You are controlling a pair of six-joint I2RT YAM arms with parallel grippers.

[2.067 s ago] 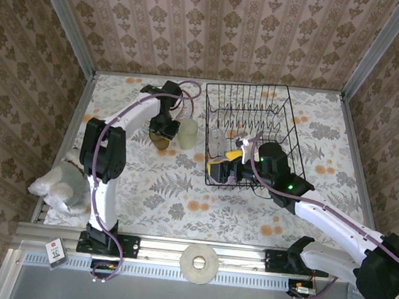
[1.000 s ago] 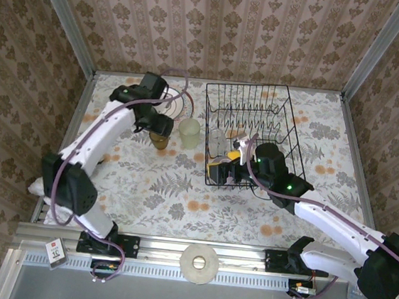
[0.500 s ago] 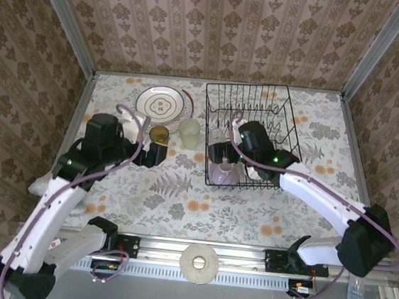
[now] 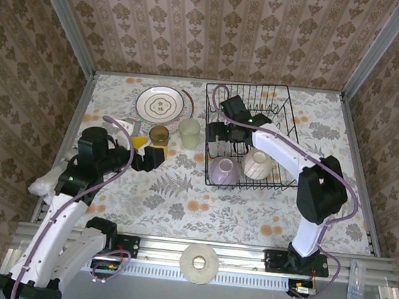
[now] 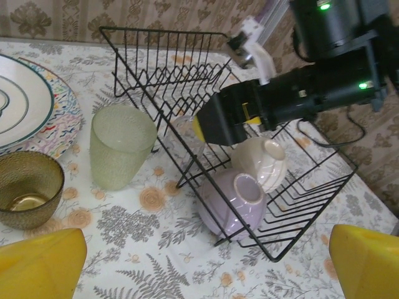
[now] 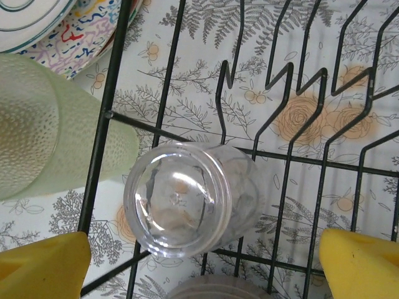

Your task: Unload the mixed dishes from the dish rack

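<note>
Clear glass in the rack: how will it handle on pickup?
The clear glass looks smooth and glossy, so it is probably slippery in a pinch. Small and thin-looking, it is likely light but breakable; squeeze gently. It stands on the rack wires, seemingly a bit tilted, so a sideways nudge may tip it.

The left arm (image 4: 52,230) and the right arm (image 4: 281,149) are both built of smooth white shell links joined by bulky black cylindrical joint housings. Each ends in a black base block (image 4: 104,243) bolted onto the grooved silver metal rail (image 4: 167,250), one toward each end of that rail. A thin purple cable (image 4: 120,123) loops loosely along each arm beyond the rail. The black left tool (image 5: 202,268) and black right tool (image 6: 202,265) carry blunt yellow fingertips (image 5: 40,265), and small green lights (image 5: 361,85) glow on the right arm's black wrist housing.
</note>
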